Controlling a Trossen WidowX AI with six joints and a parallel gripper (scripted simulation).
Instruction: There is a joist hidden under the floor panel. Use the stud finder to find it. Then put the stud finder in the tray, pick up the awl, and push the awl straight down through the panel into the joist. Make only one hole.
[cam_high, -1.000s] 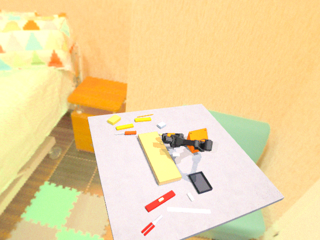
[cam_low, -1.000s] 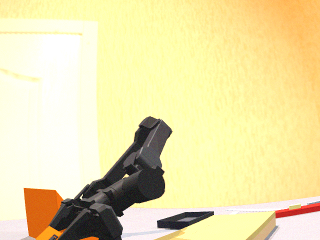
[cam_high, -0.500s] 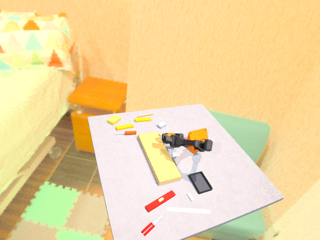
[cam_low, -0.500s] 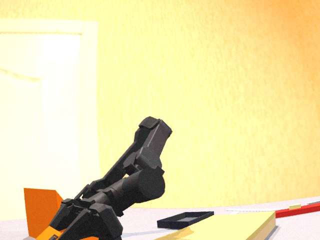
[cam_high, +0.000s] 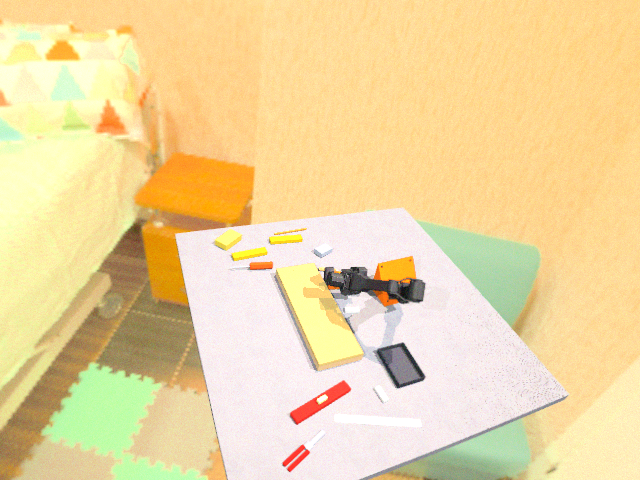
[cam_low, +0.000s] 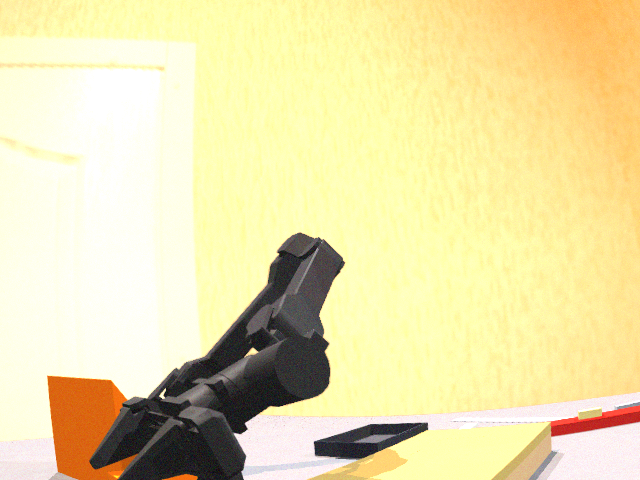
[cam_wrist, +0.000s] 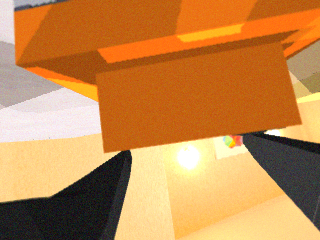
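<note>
The pale yellow floor panel (cam_high: 316, 322) (cam_low: 467, 450) lies flat in the middle of the table. My gripper (cam_high: 330, 276) (cam_low: 107, 469) (cam_wrist: 185, 145) is low at the panel's far right corner, open wide with nothing between the fingers. The orange stud finder (cam_wrist: 190, 60) fills the top of the wrist view, just beyond the fingertips. The awl (cam_high: 261, 265), with an orange handle, lies on the table left of the panel's far end. The dark tray (cam_high: 408, 383) (cam_low: 361, 449) stands empty at the panel's near right.
My orange base stands behind the arm. Yellow blocks (cam_high: 249, 253) and a white block (cam_high: 323, 250) lie at the far side. A red level (cam_high: 320, 401) (cam_low: 594, 421), a white strip (cam_high: 377, 420) and a red-handled tool (cam_high: 299, 453) lie near the front.
</note>
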